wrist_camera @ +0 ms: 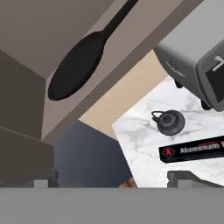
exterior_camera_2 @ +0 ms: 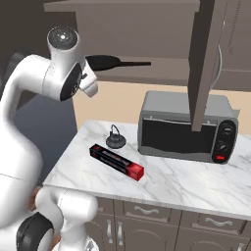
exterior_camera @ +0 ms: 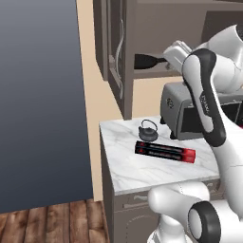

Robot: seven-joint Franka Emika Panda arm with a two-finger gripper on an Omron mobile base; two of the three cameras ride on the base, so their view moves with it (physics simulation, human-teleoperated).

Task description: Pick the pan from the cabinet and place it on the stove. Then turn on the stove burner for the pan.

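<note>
**Pan on the open cabinet shelf, tool empty in front of it**

The pan point(exterior_camera_2: 104, 62) lies flat on the bottom shelf of the cabinet point(exterior_camera_2: 147, 29), whose door point(exterior_camera_2: 205, 63) stands swung open. In the right base view its long handle runs along the shelf toward the right. In the hand view the pan point(wrist_camera: 76, 65) shows as a dark oval on the shelf with the handle reaching toward the top edge. In the left base view the pan point(exterior_camera: 149, 60) shows on the shelf, partly behind the arm.

The tool point(wrist_camera: 113, 179) has its fingertips point(wrist_camera: 43, 178) set well apart, with nothing between them. It is short of the pan and does not touch it.

Below the cabinet, the marble bench point(exterior_camera_2: 196, 184) carries a small black teapot point(exterior_camera_2: 115, 138), a long black and red foil box point(exterior_camera_2: 116, 162) just in front of it, and a grey toaster oven point(exterior_camera_2: 186, 127) to the right. The open door hangs in front of the oven in the right base view. The teapot and the box are near each other but apart.
</note>
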